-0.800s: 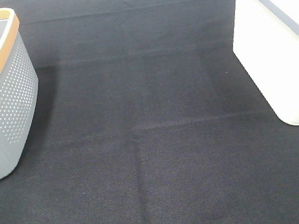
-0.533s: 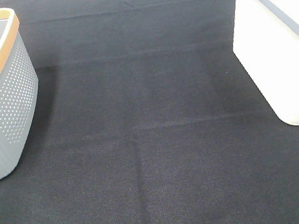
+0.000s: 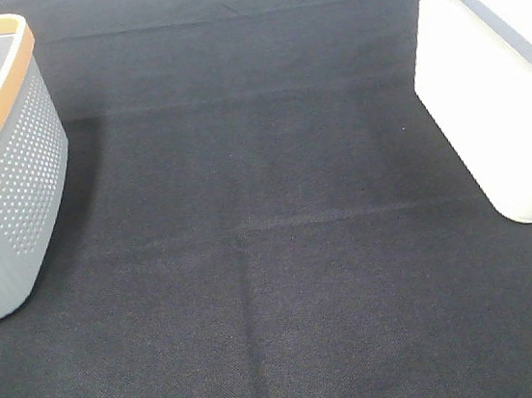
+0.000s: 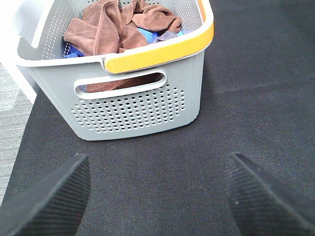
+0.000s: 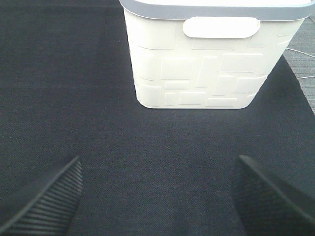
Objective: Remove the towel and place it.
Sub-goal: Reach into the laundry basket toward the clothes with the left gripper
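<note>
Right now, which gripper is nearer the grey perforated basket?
Left. The left gripper faces the grey perforated basket from close by; the right gripper faces the white bin instead.

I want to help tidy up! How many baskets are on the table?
2. A grey basket with an orange rim stands on the left of the high view, and a white one on the right. More could be hidden outside the pictures.

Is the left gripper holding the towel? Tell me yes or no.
No: the left gripper is open and empty over the black mat, and the towel lies bunched in the grey basket.
</note>
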Action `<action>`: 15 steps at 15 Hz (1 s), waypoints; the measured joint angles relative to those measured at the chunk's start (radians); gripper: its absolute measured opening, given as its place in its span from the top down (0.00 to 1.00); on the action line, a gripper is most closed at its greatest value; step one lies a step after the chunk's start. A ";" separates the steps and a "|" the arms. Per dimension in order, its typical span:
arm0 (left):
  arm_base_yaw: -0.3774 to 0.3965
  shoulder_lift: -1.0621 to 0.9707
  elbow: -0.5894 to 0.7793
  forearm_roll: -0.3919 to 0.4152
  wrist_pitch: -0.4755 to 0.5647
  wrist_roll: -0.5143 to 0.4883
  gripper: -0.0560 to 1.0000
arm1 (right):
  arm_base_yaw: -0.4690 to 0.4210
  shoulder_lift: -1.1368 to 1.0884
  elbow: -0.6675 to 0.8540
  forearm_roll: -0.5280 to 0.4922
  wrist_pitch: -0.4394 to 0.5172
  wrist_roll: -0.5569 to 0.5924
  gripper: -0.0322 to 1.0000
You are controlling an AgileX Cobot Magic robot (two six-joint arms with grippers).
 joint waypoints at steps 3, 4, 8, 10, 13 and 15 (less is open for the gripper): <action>0.000 0.000 0.000 0.000 0.000 0.000 0.26 | 0.000 0.000 0.000 0.000 0.000 0.000 0.21; 0.000 0.000 0.000 0.000 0.000 0.000 0.26 | 0.000 0.000 0.000 0.000 0.000 0.000 0.21; 0.000 0.000 0.000 0.000 0.000 0.000 0.26 | 0.000 0.000 0.000 0.000 0.000 0.000 0.21; 0.000 0.000 0.000 0.000 0.000 0.000 0.26 | 0.000 0.000 0.000 0.000 0.000 0.000 0.21; 0.000 0.000 0.000 0.000 0.000 0.000 0.26 | 0.000 0.000 0.000 0.000 0.000 0.000 0.21; 0.000 0.000 0.000 0.000 0.000 0.000 0.26 | 0.000 0.000 0.000 0.000 0.000 0.000 0.21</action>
